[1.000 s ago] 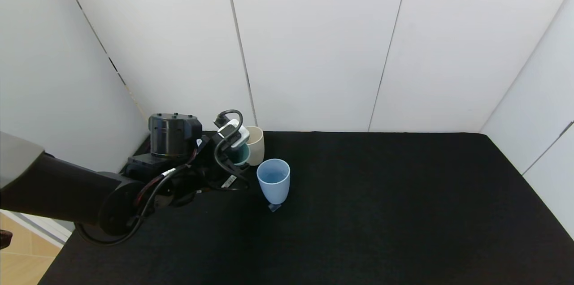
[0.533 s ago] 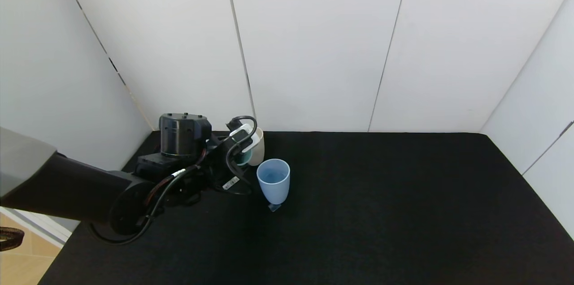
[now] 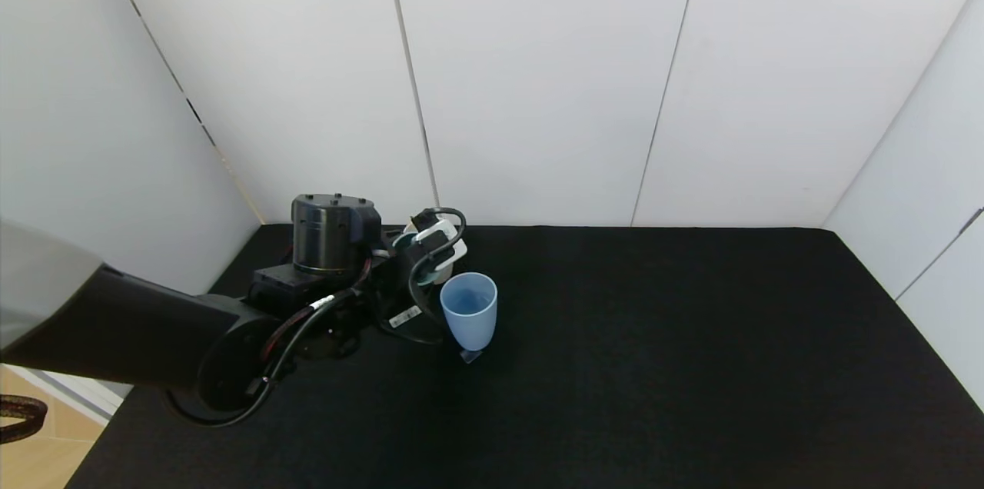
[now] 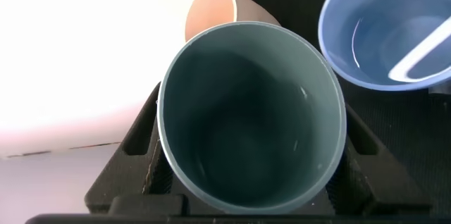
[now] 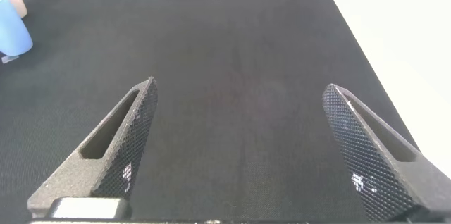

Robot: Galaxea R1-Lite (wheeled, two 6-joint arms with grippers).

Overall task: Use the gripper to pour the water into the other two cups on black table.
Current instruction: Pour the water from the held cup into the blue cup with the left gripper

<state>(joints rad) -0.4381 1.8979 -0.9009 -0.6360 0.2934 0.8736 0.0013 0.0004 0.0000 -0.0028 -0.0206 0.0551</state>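
My left gripper (image 3: 427,257) is shut on the wider teal-green tumbler (image 4: 250,118), one finger on each side of it. The tumbler's inside looks dark and I cannot make out a water level. It is held over the black table (image 3: 653,358) near the back left, close behind the light blue cup (image 3: 469,308). That cup holds some water (image 4: 387,37). The beige cup (image 4: 211,9) stands just beyond the teal rim; in the head view it is hidden behind the wrist. My right gripper (image 5: 243,132) is open and empty, well above bare table.
White wall panels (image 3: 538,89) close the table at the back and both sides, close behind the cups. The left arm's black joint (image 3: 330,231) and looping cables (image 3: 419,297) sit left of the cups. The blue cup also shows far off in the right wrist view (image 5: 10,30).
My left arm has moved right and slightly toward the front with the teal tumbler. The beige cup, visible earlier, is now covered by the wrist. The blue cup has not moved.
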